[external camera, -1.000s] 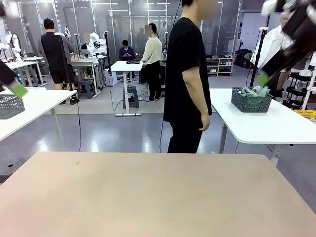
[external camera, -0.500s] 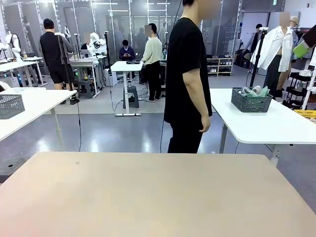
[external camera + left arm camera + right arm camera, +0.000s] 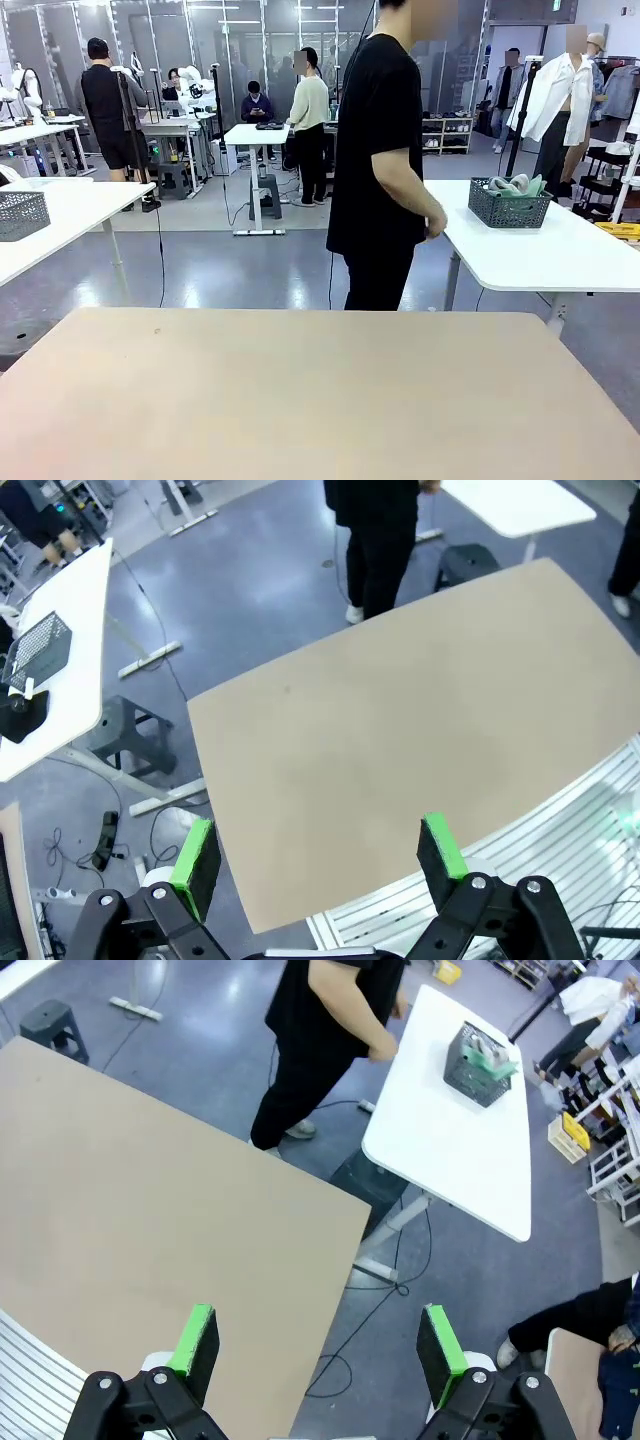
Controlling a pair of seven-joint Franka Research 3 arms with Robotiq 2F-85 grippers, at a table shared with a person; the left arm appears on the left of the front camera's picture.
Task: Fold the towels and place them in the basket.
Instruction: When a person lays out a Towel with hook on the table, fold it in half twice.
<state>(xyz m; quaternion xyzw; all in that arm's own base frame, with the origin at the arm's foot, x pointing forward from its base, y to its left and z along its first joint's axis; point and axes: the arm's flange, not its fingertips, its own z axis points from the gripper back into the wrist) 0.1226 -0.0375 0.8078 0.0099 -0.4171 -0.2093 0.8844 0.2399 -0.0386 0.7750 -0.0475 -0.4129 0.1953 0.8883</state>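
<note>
The mint-green terry cloth towels [image 3: 528,186] in the dark charcoal-grey mesh basket [image 3: 508,210] are shown too small to be counted. The beige bench [image 3: 300,400] is cut off by the front view's lower edge.

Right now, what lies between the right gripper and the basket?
Right wrist view: from the right gripper, grey floor, then the white table, bare up to the basket.

The near table [image 3: 320,400] is finished in a smooth, matt beige surface. A smooth, faintly shiny white top is seen on the far table [image 3: 560,255]. There, soft, fluffy mint-green cloth towels [image 3: 527,186] are held in a dark mesh basket [image 3: 508,212]. The grey floor [image 3: 230,270] is polished and reflective. The left claw [image 3: 316,838] and right claw [image 3: 317,1325] are made of matt black parts faced with green pads [image 3: 442,846].
</note>
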